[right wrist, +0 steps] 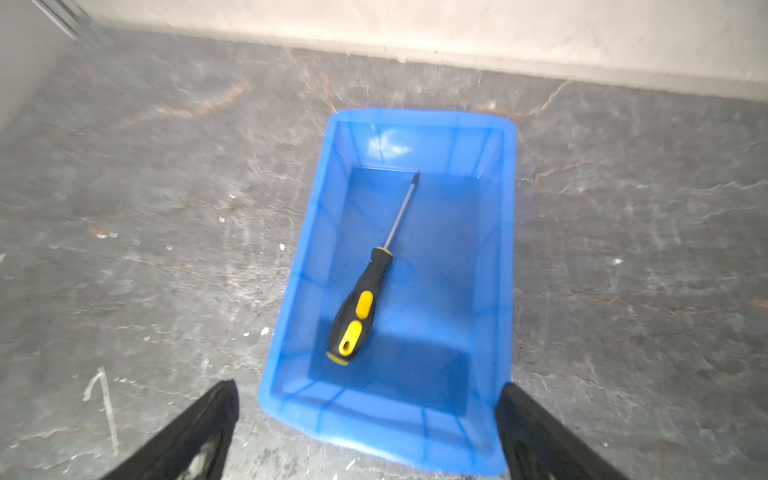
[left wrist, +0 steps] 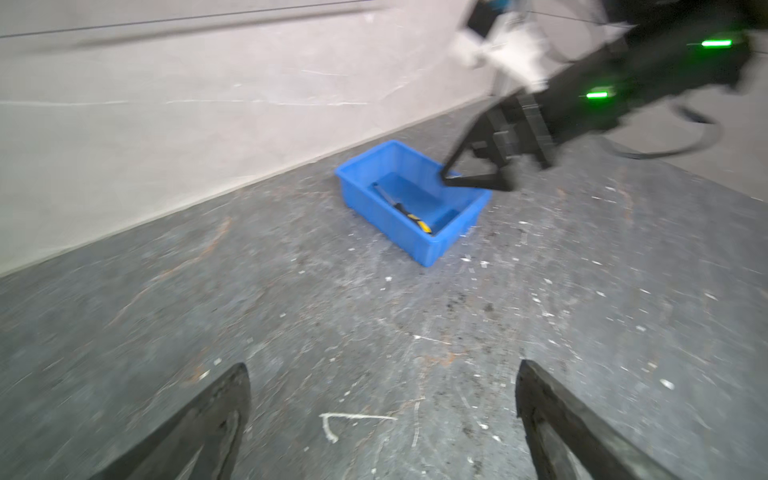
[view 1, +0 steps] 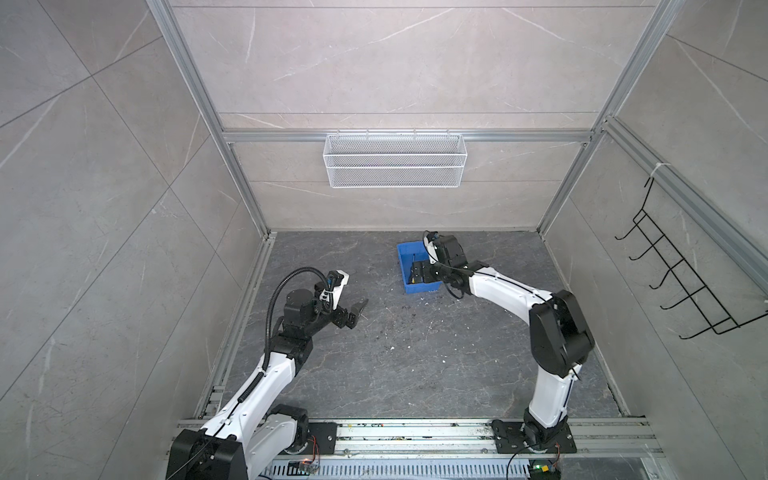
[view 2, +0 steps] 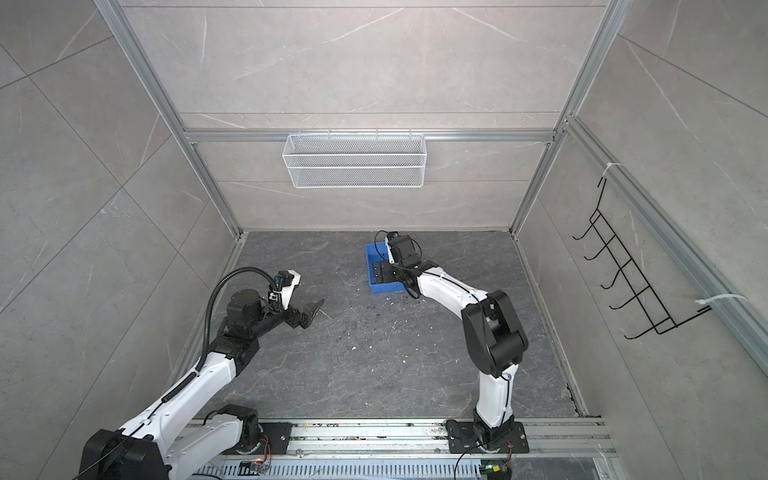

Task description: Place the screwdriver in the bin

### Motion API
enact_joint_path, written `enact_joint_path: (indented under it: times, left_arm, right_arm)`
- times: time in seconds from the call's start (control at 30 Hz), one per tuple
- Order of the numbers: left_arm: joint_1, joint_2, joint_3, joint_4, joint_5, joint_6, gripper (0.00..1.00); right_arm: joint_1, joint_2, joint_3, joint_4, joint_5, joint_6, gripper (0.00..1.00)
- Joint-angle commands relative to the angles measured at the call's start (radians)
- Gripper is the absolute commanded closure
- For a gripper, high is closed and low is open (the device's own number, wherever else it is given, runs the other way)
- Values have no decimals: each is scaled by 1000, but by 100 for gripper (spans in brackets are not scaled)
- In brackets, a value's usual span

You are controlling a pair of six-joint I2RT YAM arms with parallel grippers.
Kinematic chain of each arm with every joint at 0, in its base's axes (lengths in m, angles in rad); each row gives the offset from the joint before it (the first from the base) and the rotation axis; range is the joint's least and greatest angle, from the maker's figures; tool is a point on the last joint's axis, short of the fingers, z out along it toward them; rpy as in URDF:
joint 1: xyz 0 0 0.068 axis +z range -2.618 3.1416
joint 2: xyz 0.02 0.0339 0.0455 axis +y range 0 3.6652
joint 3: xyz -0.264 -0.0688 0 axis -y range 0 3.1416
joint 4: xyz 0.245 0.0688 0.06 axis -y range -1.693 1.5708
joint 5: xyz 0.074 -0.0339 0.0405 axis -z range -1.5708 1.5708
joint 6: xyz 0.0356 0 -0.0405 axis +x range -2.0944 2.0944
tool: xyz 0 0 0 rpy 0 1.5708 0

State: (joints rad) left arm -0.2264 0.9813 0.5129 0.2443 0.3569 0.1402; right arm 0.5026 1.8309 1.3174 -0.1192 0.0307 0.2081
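Lying loose in the bin [right wrist: 419, 117], the screwdriver [right wrist: 360, 308]; right pincer [right wrist: 365, 388] apart overhead, left pincer [left wrist: 382, 368] apart, well aside.

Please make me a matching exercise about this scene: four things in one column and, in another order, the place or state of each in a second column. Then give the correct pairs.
Things
1. long white wire mesh basket
2. right end effector
3. small screwdriver with black-and-yellow handle
4. black wire hook rack

Places or states
A. lies inside the shallow blue plastic bin
B. hangs on the right-hand side wall
C. open and empty, over that bin
D. hangs high on the back wall

Pairs: 1-D, 2-C, 3-A, 4-B
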Motion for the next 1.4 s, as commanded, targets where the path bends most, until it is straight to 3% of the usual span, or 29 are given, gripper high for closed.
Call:
enact_joint_path:
  times: [0.0, 0.17, 0.33, 0.6, 0.73, 0.9, 1.03, 1.23, 1.37]
  left_arm:
    - [28, -43, -23, 73, -125, -67, 0]
    - [98, -54, -75, 89, -158, -123, 0]
    - [154, -40, -131, 129, -270, -173, 0]
    - [195, -9, -175, 162, -339, -164, 0]
    - [233, 36, -181, 169, -365, -145, 0]
    - [261, 156, -207, 335, -390, -143, 0]
    - [268, 315, -217, 536, -404, -132, 0]
    - [273, 502, -161, 609, -395, -133, 0]
    - [275, 525, -149, 604, -402, -142, 0]
  right_arm:
    - [-3, -120, -150, 171, 43, -8, 1]
    - [-8, -299, -353, 219, 169, -12, 1]
    - [-42, -435, -504, 209, 204, -40, 4]
    - [-202, -659, -777, 320, 244, -87, 3]
    - [-263, -721, -922, 479, 283, -200, 1]
    - [-305, -627, -1073, 871, 244, -269, 1]
    - [-332, -516, -1027, 940, 189, -239, 1]
    - [-362, -304, -1011, 1127, 118, -218, 1]
    - [-388, -308, -974, 1038, 73, -205, 1]
